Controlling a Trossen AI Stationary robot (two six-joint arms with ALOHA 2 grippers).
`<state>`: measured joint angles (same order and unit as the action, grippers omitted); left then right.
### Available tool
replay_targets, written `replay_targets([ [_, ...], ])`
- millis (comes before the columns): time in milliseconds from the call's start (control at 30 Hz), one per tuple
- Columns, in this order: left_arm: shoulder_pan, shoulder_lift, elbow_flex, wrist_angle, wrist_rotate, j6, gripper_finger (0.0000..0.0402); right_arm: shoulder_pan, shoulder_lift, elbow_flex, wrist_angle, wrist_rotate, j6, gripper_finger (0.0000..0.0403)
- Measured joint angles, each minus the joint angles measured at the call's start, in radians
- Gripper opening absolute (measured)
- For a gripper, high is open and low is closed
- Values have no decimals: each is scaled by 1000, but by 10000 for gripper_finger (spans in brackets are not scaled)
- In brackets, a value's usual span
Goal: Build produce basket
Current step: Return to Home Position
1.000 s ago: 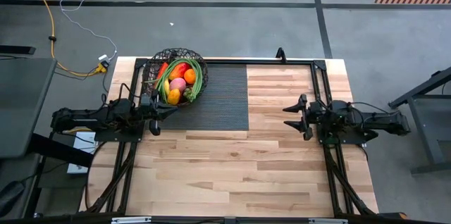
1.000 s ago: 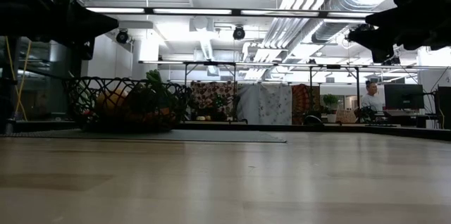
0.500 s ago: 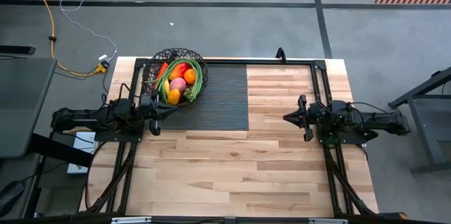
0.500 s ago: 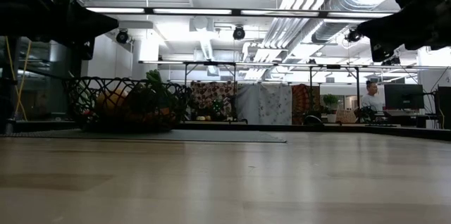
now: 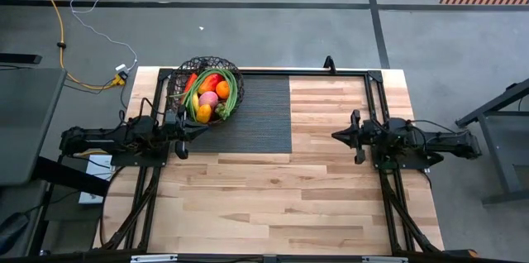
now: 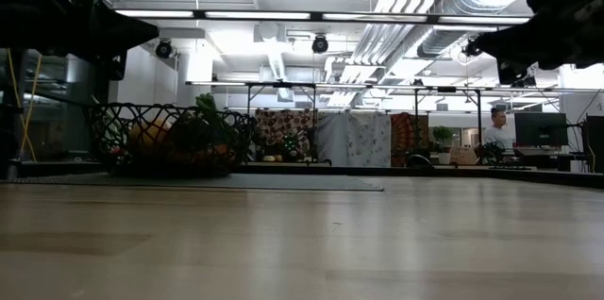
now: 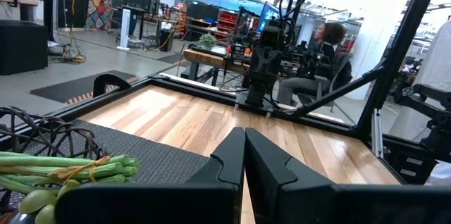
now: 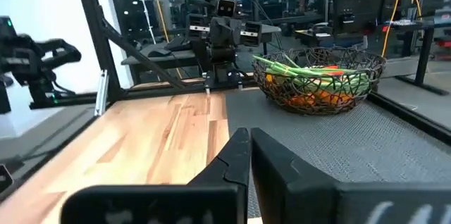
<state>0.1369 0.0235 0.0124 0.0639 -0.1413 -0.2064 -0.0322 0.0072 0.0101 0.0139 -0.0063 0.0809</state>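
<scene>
1 basket [image 5: 176, 89] to mind, parked on the far left corner of the dark mat [image 5: 260, 118], close to the far edge of the surface [image 5: 289, 197]. Heaped inside with produce [image 5: 204, 112]: an orange [image 5: 222, 89], a pink fruit [image 5: 209, 99], and long green stalks [image 5: 232, 93] curving along the rim on the side toward the mat's middle.

Just beside it, on the near side, the left claw [image 5: 202, 130], pressed together and pinching nothing, with those stalks showing close by in its wrist view. Well apart, across the mat, the right claw [image 5: 335, 137], likewise pressed together and bare, pointing toward the basket.

Likely trouble, judged from this alone: clipping the rim or snagging the stalks, should the left arm swing or lift toward the basket while withdrawing. From that, either shoving what looks a light mesh bowl toward the far edge, or rocking it and rolling a top fruit out. Safer to pull straight back, away from the wire, before any turn. Little to fear from the right arm at that remove.
</scene>
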Motion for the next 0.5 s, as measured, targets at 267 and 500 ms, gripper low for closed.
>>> replay_targets([
  [267,0,0,0,0,0,0,1,0,-1,0,-1,4,151,9],
  [500,0,0,0,0,0,0,1,0,-1,0,-1,5,235,9],
])
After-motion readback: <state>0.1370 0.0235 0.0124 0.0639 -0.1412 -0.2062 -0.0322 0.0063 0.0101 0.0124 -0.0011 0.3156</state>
